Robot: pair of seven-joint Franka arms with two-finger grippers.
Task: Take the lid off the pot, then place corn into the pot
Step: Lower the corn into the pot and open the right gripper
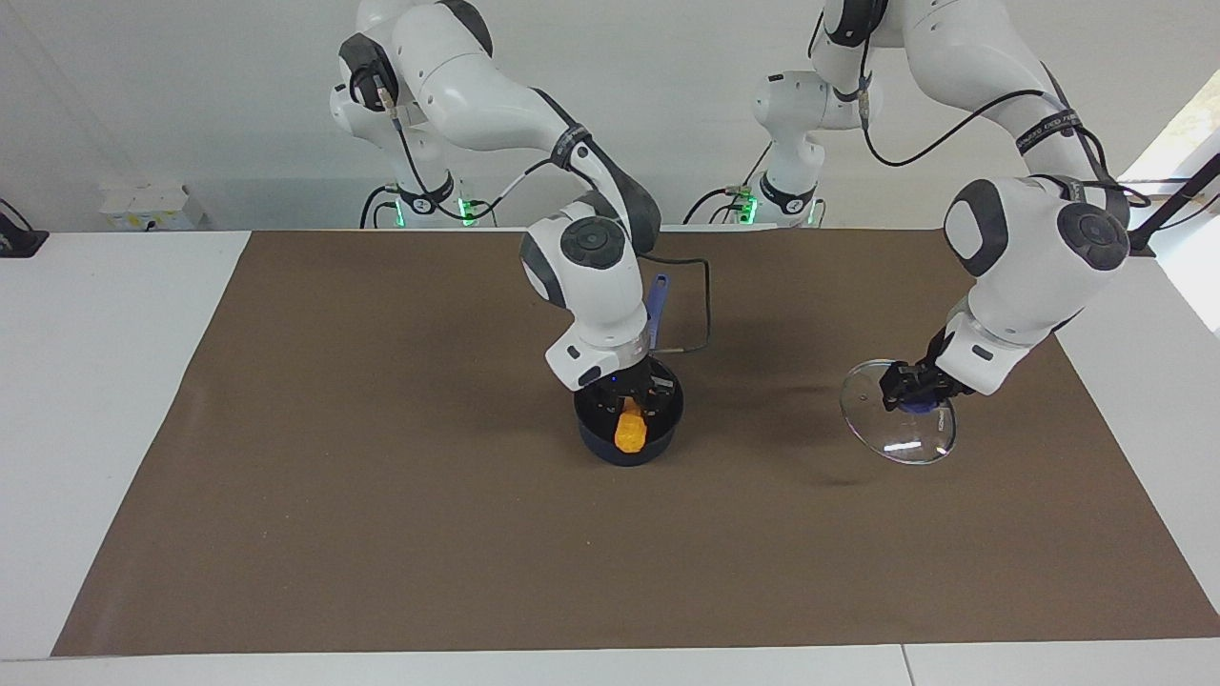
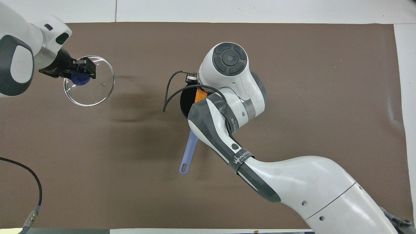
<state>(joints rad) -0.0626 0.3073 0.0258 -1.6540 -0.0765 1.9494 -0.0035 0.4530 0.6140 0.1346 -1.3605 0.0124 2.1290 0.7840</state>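
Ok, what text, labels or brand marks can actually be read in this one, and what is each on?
"WANJEER": on the black strap around the right arm.
White lettering on the strap around the left arm: too small to read.
Nothing legible on the pot, lid or corn.

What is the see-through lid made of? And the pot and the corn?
The lid looks like clear glass: the brown mat shows through it and it glints. Its knob looks like blue plastic. The pot seems to be dark blue coated metal with a matte black inside, though that is a guess. The corn looks like smooth orange-yellow plastic, probably a toy.
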